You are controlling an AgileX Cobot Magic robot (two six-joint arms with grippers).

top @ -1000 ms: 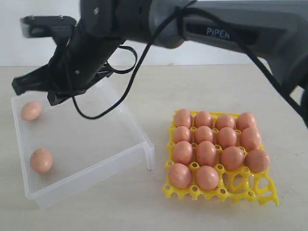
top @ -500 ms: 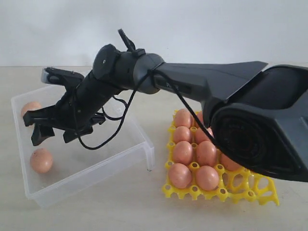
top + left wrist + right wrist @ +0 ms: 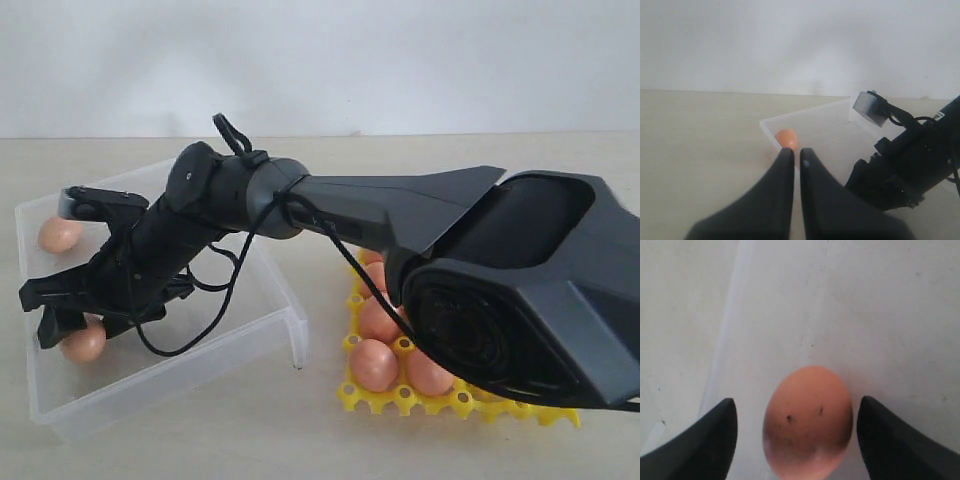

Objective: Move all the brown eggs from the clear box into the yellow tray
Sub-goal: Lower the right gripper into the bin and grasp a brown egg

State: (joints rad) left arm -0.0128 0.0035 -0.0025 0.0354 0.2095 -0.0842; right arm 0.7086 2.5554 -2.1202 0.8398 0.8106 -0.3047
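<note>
The right gripper [image 3: 78,322] has its jaws wide apart inside the box [image 3: 200,365], an egg [image 3: 807,420] lying loose between them with a gap either side, while the left gripper [image 3: 795,156] has jaws almost closed, holding nothing.

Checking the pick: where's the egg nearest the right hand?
The egg lies far left in the exterior view, in the clear box, between the right hand's open fingers.

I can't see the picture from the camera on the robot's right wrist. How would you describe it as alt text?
A speckled brown egg lies on the floor of the clear box, between the two black fingers of the open right gripper. There is a gap between the egg and each finger, so nothing grips it.
</note>
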